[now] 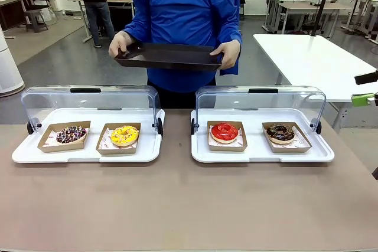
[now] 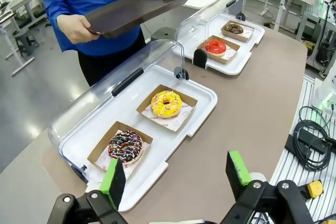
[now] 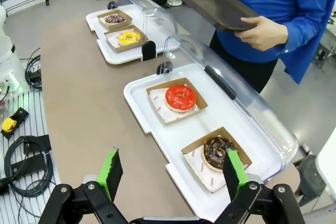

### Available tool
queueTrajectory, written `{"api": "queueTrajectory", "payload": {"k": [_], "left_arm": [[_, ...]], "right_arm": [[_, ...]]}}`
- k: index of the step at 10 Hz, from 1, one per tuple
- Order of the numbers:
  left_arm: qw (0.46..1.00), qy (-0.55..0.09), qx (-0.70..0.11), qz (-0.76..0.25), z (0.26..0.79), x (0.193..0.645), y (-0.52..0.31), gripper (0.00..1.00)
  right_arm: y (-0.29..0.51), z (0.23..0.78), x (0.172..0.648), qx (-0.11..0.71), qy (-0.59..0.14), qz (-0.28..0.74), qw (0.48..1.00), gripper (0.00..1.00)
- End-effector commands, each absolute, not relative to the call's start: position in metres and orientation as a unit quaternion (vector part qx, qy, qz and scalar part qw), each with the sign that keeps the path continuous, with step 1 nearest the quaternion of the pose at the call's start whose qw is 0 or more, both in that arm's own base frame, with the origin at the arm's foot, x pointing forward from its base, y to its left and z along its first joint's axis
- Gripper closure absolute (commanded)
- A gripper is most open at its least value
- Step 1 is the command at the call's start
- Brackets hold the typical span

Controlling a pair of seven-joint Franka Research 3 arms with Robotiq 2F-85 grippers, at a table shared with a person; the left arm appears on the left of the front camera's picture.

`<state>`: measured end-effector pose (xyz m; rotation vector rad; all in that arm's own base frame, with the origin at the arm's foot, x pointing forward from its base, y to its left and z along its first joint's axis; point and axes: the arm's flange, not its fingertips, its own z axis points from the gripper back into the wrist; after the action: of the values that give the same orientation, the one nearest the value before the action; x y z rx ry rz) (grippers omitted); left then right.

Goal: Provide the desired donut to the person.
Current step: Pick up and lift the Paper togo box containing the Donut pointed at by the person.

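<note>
Four donuts sit on the desk (image 1: 177, 205): one sprinkled chocolate donut (image 1: 71, 134), one yellow donut (image 1: 124, 135), one red donut (image 1: 224, 132) and one dark chocolate donut (image 1: 280, 133). Four brown paper boxes (image 1: 50, 131) hold them, one donut apiece. Two white trays (image 1: 88, 156) carry the boxes, two boxes each, one tray toward the desk's left edge and one toward its right. Two clear lids (image 1: 88, 100) stand raised. One person (image 1: 186, 4) holds one dark tray (image 1: 168, 56) in two hands (image 1: 120, 42).
</note>
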<state>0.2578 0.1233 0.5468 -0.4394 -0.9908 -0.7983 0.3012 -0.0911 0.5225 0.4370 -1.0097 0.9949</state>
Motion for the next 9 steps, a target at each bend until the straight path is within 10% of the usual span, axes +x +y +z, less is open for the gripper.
{"api": "queueTrajectory", "payload": {"k": [1, 9], "left_arm": [[0.785, -0.453, -0.209, -0.367, 0.5474, 0.2562, 0.1246, 0.0], [0.785, -0.453, -0.209, -0.367, 0.5474, 0.2562, 0.1246, 0.0]], "right_arm": [[-0.0913, 0.521, 0.304, 0.202, -0.464, 0.46, 0.729, 0.0], [-0.0913, 0.521, 0.304, 0.202, -0.464, 0.46, 0.729, 0.0]]}}
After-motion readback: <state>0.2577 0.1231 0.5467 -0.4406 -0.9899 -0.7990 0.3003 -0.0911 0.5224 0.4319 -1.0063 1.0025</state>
